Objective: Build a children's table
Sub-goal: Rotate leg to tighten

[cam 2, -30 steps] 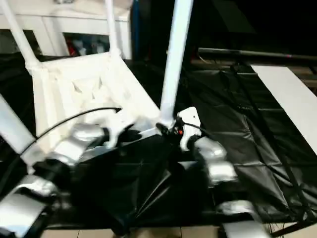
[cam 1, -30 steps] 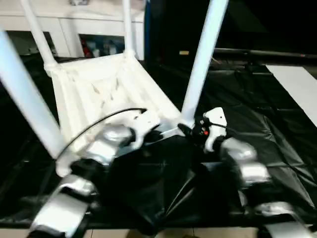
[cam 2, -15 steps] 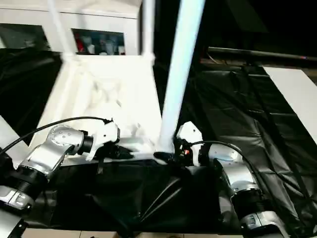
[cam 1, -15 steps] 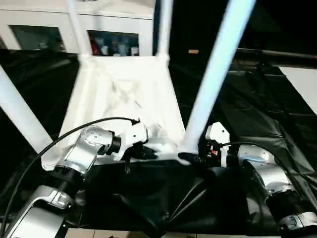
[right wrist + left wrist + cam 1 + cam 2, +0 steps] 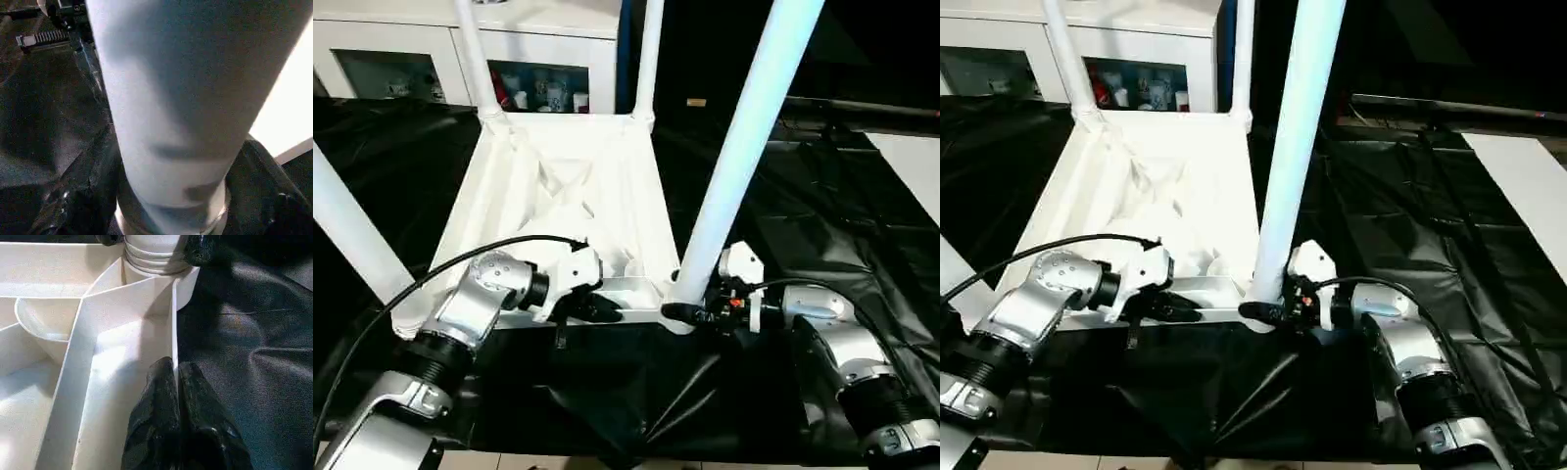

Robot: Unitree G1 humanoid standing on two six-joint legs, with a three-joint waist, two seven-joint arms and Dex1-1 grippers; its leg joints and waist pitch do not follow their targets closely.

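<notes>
Four white tapered legs stand up from the upturned table top [image 5: 563, 186], which lies ribbed side up on black sheeting [image 5: 822, 225]: two far legs [image 5: 480, 59] and [image 5: 649, 54] toward the white glass-door cabinet [image 5: 401, 69], one near leg at the robot's left [image 5: 352, 230], and one near leg at its right [image 5: 744, 147]. Item of concern: the near right leg, long axis close to upright and leaning slightly away to the right, its foot seated in the round corner socket [image 5: 156, 264] at the top's near right corner. Right gripper [image 5: 690, 313]: level, pointing leftward at that socket, fingers [image 5: 83, 191] apart on either side of the leg's base; whether they press on it cannot be told. Left gripper [image 5: 177, 382]: fingers together, pinched on the thin near rim wall [image 5: 174, 323] of the top, just left of the same corner. Judgement: the right arm is the nearer to the leg, which rises directly between its fingers, so any seating push or twist falls to it, while the left hand steadies the top against that load.
</notes>
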